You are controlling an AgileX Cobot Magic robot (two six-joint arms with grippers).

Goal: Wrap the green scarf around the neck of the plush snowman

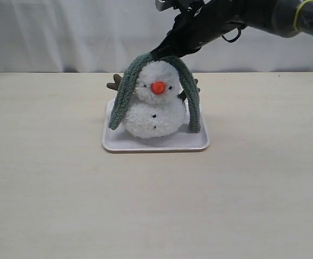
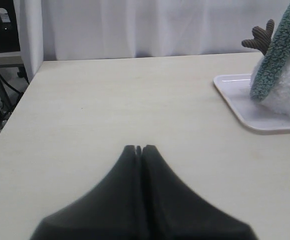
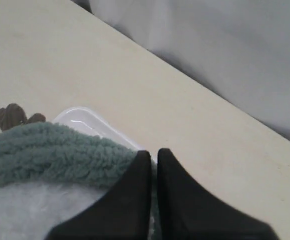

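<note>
I log from exterior view: table (image 1: 48, 189), white tray (image 1: 199, 144) near centre. On tray: plush snowman (image 1: 153, 116), upright. Over head: green scarf (image 1: 123, 94), neck (image 1: 155, 99) uncovered, ends hanging at snowman's 9 and 3 o'clock. At head's 12 o'clock: right gripper (image 1: 157, 54), fingers nearly together, empty. Over bare table, well apart from tray: left gripper (image 2: 139, 148), fingers pressed together, empty.
</note>
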